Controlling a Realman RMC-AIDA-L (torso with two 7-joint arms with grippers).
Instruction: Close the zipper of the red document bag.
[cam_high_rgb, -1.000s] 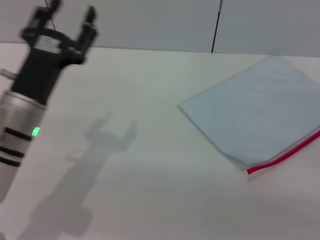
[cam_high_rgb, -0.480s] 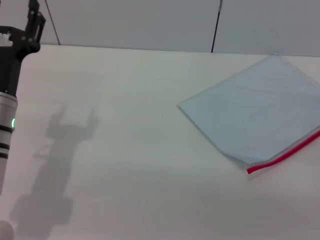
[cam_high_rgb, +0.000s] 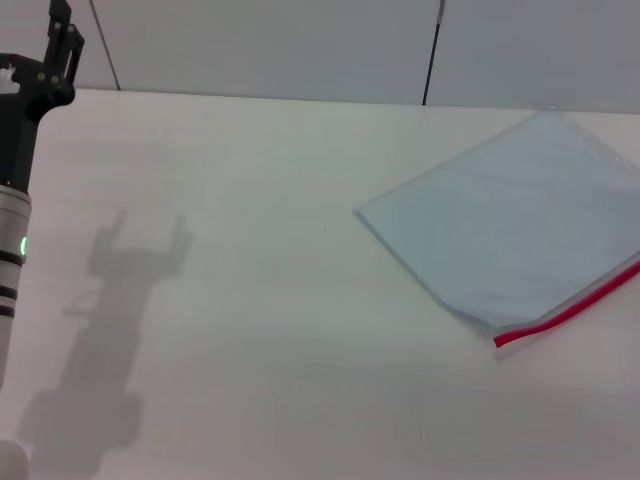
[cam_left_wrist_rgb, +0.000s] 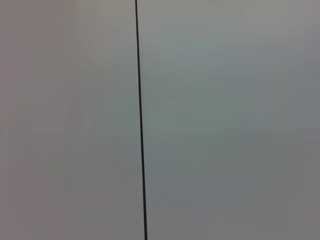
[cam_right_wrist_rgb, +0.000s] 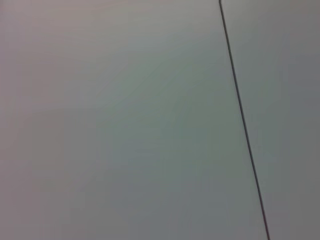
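The red document bag (cam_high_rgb: 515, 225) lies flat on the white table at the right in the head view, a pale blue-grey translucent pouch turned at an angle. Its zipper (cam_high_rgb: 570, 312) is a thin red strip along the near edge and runs out of the picture's right side; I cannot make out a slider. My left gripper (cam_high_rgb: 25, 60) is raised at the far left edge, well away from the bag. One finger (cam_high_rgb: 60, 40) shows, and its shadow on the table has two separate prongs. The right gripper is out of view.
The white table (cam_high_rgb: 300, 330) stretches between the left arm and the bag, bearing the arm's shadow (cam_high_rgb: 120, 290). A grey wall with a dark vertical seam (cam_high_rgb: 432, 55) stands behind the table. Both wrist views show this wall and seam (cam_left_wrist_rgb: 141, 125).
My left arm swung left from over the table to the picture's edge, mostly in the first half second. The bag has not moved.
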